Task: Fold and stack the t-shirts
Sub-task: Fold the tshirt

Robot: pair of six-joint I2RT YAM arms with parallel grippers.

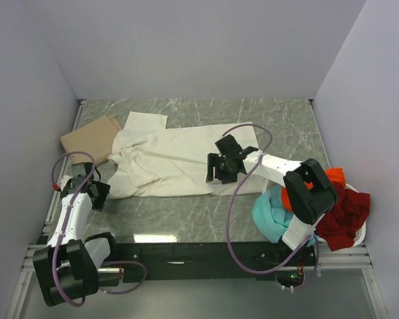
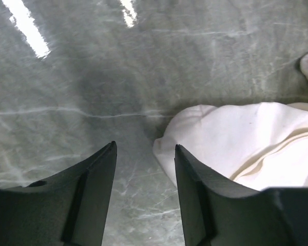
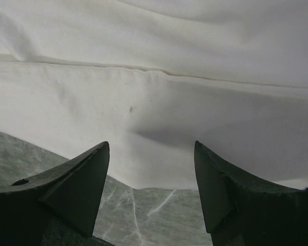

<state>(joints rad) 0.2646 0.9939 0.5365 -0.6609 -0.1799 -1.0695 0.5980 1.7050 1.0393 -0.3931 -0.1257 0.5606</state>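
over the cream-white t-shirt (image 1: pixel 166 159) hangs the right hand (image 3: pixel 151 146), spread, with the left hand (image 2: pixel 145 147) spread beside its edge.

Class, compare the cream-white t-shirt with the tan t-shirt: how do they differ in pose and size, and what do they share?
The cream-white t-shirt lies spread out and wrinkled across the middle; the tan t-shirt sits folded compactly at far left. The cream-white one covers far more surface than the tan one. Both are plain, pale cloth, lying on the table.
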